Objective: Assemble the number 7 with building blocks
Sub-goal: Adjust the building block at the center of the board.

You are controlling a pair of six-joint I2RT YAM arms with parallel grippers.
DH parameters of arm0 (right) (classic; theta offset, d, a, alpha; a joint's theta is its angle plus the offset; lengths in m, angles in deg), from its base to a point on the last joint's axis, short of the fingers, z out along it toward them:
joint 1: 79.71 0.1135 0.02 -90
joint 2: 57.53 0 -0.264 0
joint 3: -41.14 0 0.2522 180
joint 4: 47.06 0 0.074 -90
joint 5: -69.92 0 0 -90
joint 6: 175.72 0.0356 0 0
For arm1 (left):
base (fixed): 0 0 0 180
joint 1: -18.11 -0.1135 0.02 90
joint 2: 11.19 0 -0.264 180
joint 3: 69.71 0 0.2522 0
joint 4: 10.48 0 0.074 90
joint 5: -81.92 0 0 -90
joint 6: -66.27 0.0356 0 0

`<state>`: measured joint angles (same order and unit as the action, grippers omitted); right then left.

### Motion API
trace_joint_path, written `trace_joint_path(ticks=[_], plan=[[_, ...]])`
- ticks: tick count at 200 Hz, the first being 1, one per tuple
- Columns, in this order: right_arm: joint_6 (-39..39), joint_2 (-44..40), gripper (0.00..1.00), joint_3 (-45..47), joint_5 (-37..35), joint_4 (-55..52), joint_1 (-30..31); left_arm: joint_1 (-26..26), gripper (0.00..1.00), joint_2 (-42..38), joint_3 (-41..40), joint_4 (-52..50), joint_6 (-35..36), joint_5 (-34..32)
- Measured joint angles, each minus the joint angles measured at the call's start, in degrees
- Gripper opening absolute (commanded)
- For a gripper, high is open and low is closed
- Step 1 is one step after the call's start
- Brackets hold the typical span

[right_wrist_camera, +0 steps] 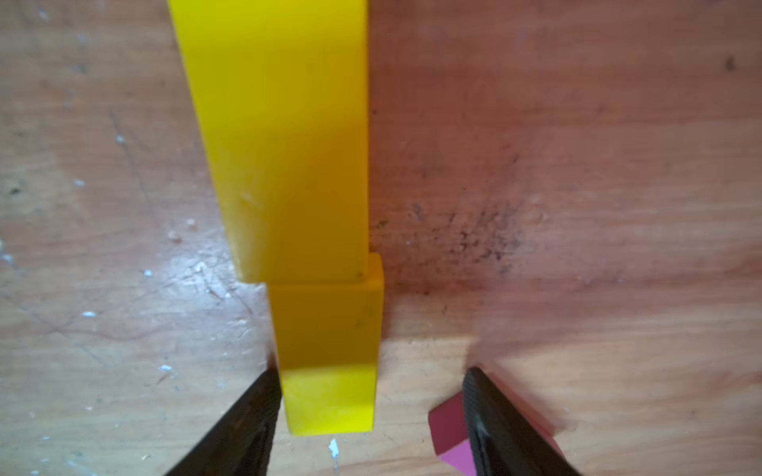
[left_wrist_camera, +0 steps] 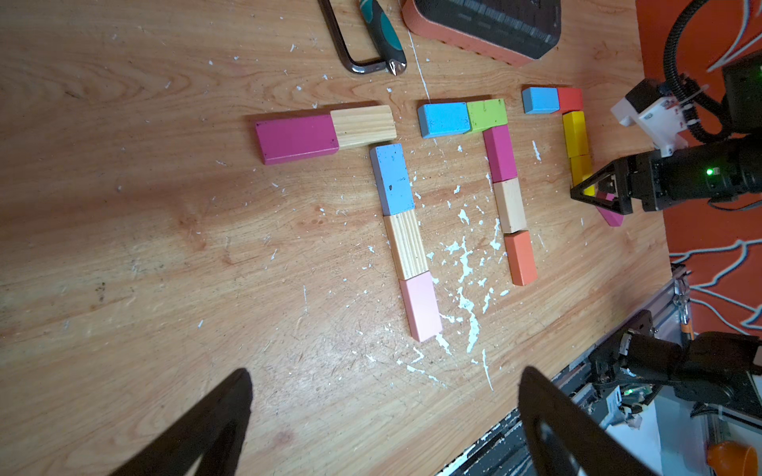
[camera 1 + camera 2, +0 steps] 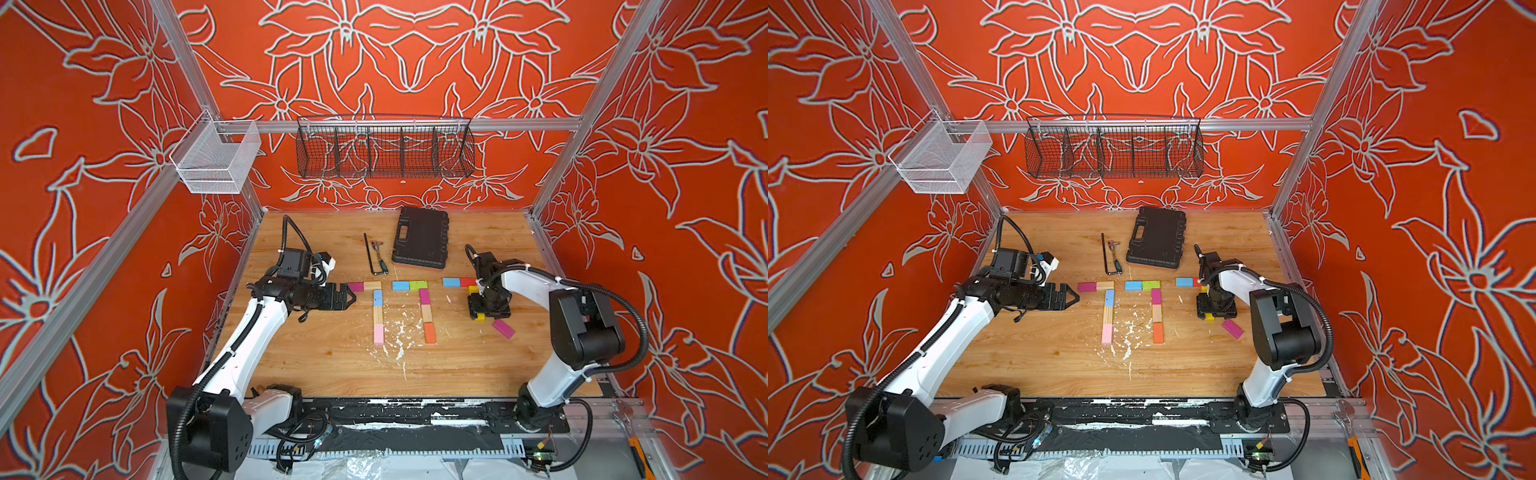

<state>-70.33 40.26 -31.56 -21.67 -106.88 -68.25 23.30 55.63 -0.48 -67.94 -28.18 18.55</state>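
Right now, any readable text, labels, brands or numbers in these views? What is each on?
"7": not print; first block figure laid flat on the table, magenta and wood across, blue, wood, pink down.
"7": second block figure, blue and green across, magenta, wood, orange down.
Third figure: unfinished, blue and red across, two yellow down; not a full 7.
Black case: no label readable.
No printed words, brands or signs legible elsewhere.
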Motion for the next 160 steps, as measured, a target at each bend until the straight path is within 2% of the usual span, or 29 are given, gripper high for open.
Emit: trace_joint_path(ticks=[9,17,21,49,89,127,160], plan=[[0.04,-0.11,0.77,-0.07,-0.13,-0.13,0.00,0.00,0.98,0.00,0.00,0.00,0.00,0.00],[0.11,-0.46,0.95,-0.07,-0.48,-0.37,0.00,0.00,0.98,0.00,0.00,0.02,0.00,0.02],[0.55,-0.74,0.97,-0.07,-0.94,-0.63,0.00,0.00,0.98,0.00,0.00,0.02,0.00,0.02],[1.40,-3.43,0.97,-0.09,-2.29,-2.82,-1.40,0.00,0.98,0.00,0.00,0.02,0.00,0.07],[1.88,-4.31,0.97,0.92,-1.20,-2.62,-7.10,0.00,0.98,-0.07,0.00,0.00,0.00,0.17],[2.25,-4.28,0.97,1.95,3.50,-1.79,-9.31,0.00,0.98,-0.59,0.00,-0.02,0.00,0.17],[3.32,-5.38,0.92,5.31,11.54,1.03,-9.62,0.00,0.98,-0.70,0.00,-0.09,0.00,0.15]])
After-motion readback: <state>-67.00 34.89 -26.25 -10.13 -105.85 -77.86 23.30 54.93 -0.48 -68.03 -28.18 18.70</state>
